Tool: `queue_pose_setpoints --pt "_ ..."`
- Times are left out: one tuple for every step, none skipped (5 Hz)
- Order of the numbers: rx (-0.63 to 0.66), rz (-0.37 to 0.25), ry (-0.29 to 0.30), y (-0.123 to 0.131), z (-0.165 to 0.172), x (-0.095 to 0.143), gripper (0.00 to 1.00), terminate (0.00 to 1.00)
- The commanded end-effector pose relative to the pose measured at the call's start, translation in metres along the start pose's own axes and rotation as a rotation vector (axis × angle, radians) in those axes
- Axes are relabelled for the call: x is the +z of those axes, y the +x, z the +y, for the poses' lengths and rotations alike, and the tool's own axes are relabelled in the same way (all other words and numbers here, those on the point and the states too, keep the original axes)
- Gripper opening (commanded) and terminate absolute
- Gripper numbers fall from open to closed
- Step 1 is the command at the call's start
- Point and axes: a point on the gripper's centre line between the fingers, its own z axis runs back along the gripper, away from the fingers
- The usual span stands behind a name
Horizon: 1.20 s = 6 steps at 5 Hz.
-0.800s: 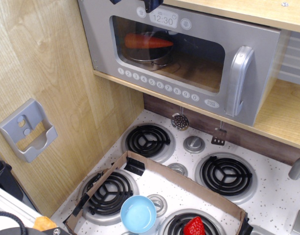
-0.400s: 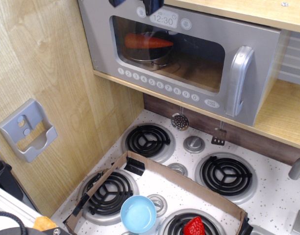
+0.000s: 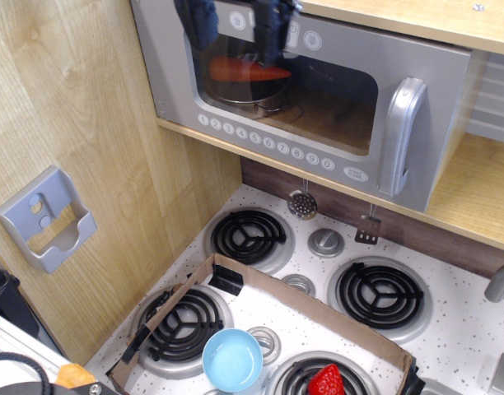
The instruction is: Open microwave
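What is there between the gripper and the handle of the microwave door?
In the only view, the gripper hangs at the top left of the microwave; only the clear window lies before the handle at right.

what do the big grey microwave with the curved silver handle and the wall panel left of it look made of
The big grey toy microwave looks like matte grey plastic with a clear window; its curved silver handle has a glossier, metallic-painted sheen, probably plastic too. The light wall panel shows wood grain, likely laminate or plywood.

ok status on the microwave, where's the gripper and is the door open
Gripper open, fingers hanging in front of the door's upper left. Microwave door shut, handle at far right, untouched. Carrot on a pan inside. Nothing blocking the handle.
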Motion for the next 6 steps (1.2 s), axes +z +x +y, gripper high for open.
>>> queue_pose_setpoints --pt "0.078 -0.097 0.021 -0.02 -0.048 0.0 1.0 0.0" --pt "0.07 -0.098 0.018 -0.018 -0.068 -0.005 1.0 0.0" --pt "0.014 -0.1 0.02 -0.01 -0.088 -0.008 1.0 0.0" --pt "-0.043 -0.102 0.007 0.0 -0.102 -0.015 1.0 0.0" --pt "-0.079 -0.116 0.015 0.003 -0.109 -0.022 1.0 0.0" --pt "-0.124 -0.118 0.007 0.006 -0.116 -0.029 1.0 0.0"
